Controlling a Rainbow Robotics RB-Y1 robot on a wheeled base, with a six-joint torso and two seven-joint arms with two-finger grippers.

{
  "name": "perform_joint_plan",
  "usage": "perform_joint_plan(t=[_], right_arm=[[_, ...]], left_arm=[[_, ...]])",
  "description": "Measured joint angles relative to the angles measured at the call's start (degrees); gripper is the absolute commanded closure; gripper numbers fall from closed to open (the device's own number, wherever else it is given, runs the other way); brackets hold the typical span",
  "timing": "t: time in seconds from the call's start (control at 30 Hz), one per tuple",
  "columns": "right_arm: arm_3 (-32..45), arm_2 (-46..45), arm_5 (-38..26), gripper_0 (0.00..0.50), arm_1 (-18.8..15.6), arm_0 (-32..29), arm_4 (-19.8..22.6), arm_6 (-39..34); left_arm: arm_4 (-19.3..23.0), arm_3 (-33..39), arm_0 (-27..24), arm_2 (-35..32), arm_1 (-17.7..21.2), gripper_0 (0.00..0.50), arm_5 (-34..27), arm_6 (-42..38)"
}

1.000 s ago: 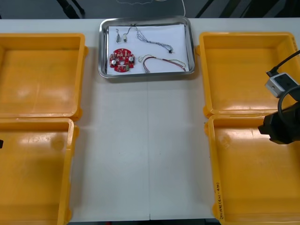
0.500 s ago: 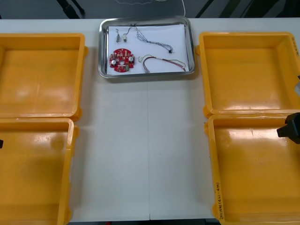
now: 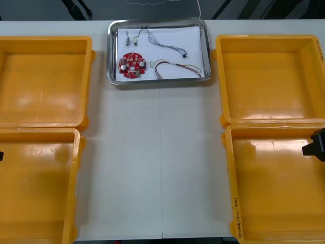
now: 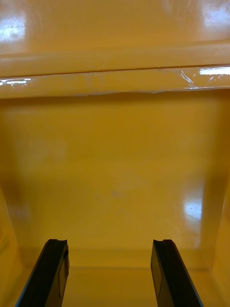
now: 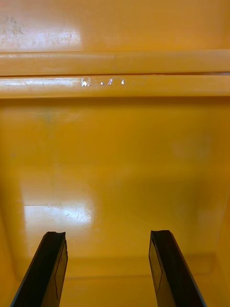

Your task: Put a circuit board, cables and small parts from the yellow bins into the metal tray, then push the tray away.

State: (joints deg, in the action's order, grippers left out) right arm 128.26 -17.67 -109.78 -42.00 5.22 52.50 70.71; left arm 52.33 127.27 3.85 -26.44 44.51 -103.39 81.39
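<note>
The right arm (image 3: 317, 144) pokes in at the right edge, on the near side. Just a small black bit of it shows. The left arm (image 3: 1, 156) is a tiny black bit at the left edge, also on the near side. The right gripper (image 4: 112, 276) has its two black fingers (image 4: 53, 273) wide apart, with nothing between them. The left gripper (image 5: 109, 273) is the same, wide apart and holding nothing.

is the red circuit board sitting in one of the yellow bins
No, the round red circuit board lies inside the metal tray, on its white lining.
</note>
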Motion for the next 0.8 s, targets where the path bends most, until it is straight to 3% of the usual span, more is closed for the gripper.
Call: perform_joint_plan(t=[0.8], right_arm=[[0.00, 0.00, 0.00, 0.000, 0.00, -0.43, 0.31, -0.03]], left_arm=[[0.00, 0.00, 0.00, 0.00, 0.00, 0.000, 0.00, 0.00]])
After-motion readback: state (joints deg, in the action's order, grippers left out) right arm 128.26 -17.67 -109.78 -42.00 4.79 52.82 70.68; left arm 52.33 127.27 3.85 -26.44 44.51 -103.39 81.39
